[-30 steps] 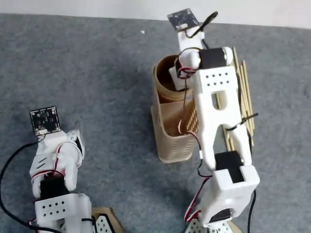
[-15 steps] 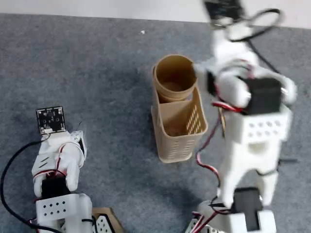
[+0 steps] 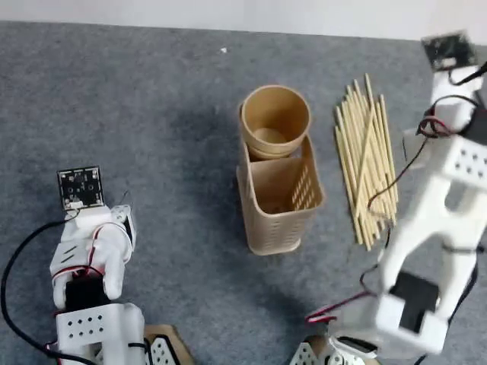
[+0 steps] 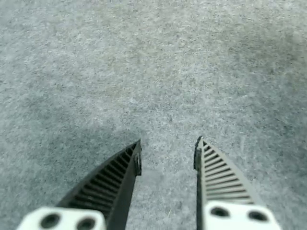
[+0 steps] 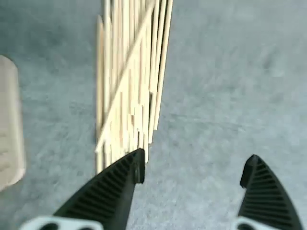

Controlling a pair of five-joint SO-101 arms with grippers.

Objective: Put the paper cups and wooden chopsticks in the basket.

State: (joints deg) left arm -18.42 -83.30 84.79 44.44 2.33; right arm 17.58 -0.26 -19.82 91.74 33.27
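Tan paper cups (image 3: 274,122) are nested upright in the far compartment of the beige slotted basket (image 3: 283,228); its near compartment looks bare. To the basket's right, a bundle of several wooden chopsticks (image 3: 367,160) lies on the grey carpet, one stick askew across the rest. My right arm (image 3: 445,182) stands at the right edge, beside the bundle. The right gripper (image 5: 195,157) is open above the carpet, with one finger beside the chopsticks (image 5: 129,86) and nothing between its fingers. Over bare carpet at the near left, my left gripper (image 4: 168,143) is open and holds nothing.
Grey carpet (image 3: 152,99) covers the table, with free room left of the basket and at the far side. A pale wall strip runs along the far edge. The left arm (image 3: 87,251) sits at the near left corner. The basket's side (image 5: 9,124) shows in the right wrist view.
My right arm has swung from above the cups and basket over to the right, uncovering the chopsticks. The cups stay in the basket. The left arm has not moved.
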